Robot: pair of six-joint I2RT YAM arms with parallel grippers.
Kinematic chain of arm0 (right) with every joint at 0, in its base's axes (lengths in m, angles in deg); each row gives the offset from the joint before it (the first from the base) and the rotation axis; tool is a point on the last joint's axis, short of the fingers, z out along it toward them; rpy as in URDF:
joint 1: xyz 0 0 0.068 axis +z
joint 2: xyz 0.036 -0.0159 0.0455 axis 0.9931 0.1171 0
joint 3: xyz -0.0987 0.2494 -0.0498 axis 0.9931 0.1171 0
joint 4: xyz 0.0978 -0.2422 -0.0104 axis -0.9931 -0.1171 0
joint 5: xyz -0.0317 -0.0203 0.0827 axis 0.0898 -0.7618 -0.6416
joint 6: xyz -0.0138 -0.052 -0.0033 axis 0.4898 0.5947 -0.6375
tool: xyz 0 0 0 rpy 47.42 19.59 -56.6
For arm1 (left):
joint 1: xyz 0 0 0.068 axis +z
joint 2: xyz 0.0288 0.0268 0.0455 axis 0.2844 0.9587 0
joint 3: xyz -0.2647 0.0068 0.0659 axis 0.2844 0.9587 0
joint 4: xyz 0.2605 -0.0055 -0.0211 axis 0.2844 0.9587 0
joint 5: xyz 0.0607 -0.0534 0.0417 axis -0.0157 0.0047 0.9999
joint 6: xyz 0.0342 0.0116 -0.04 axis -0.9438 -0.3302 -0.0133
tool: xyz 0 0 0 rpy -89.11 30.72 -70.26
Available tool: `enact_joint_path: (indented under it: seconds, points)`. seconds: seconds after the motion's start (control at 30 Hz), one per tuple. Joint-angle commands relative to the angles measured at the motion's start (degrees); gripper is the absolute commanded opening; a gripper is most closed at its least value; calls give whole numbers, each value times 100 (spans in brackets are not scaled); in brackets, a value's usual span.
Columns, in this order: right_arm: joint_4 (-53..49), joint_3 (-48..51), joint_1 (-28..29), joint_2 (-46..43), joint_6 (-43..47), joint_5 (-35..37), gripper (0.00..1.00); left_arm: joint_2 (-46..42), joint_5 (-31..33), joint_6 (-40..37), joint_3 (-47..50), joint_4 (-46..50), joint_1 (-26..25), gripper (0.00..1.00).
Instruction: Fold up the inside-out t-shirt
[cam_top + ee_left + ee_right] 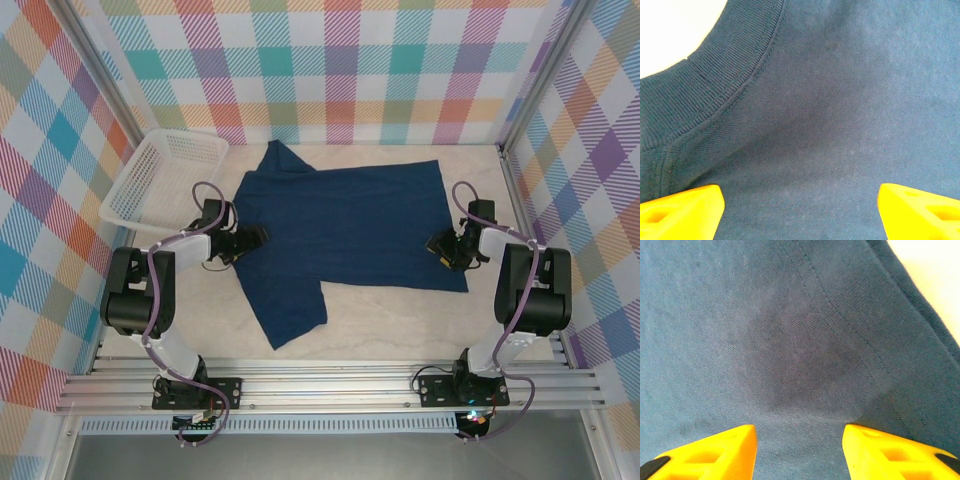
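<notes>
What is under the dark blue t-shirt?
The t-shirt lies spread on the pale table, which shows around its edges. The cloth covers everything beneath, so whether anything else lies there cannot be seen.

The inside-out t-shirt (340, 225) is soft, matt cloth with a ribbed collar (695, 95). The bench (400, 320) looks like smooth pale wood. The basket (165, 175) at its far left corner is white plastic. The left end effector (800, 220) has smooth yellow plastic fingers (682, 212).
</notes>
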Motion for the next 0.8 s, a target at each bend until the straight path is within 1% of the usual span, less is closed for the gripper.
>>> enact_joint_path:
  seconds: [0.0, 0.1, 0.23, 0.33, 0.47, 0.63, 0.7, 0.77]
  points:
    - [-361, 70, 35, 180, 53, 277, 50, 21, 212, -148, 41, 493, 113, 82]
    - [-485, 46, 34, 177, 30, 392, 50, -76, 161, -144, 58, 546, 112, 82]
    - [-570, 122, 29, -73, -28, 603, 50, -240, 115, -98, 175, 583, 99, 82]
    - [-631, 144, 33, -213, -57, 815, 50, -344, 50, -65, 202, 608, 60, 82]
    - [-664, 156, 11, -279, -77, 916, 50, -442, 3, -38, 201, 653, -47, 83]
    - [-560, 125, 12, -411, -42, 672, 50, -662, 25, -7, 95, 680, -79, 83]
    - [-590, 149, 25, -618, 6, 563, 51, -939, 68, 55, 98, 736, -119, 83]
    - [-749, 190, 40, -888, 72, 523, 51, -1364, 212, 81, 203, 818, -278, 83]
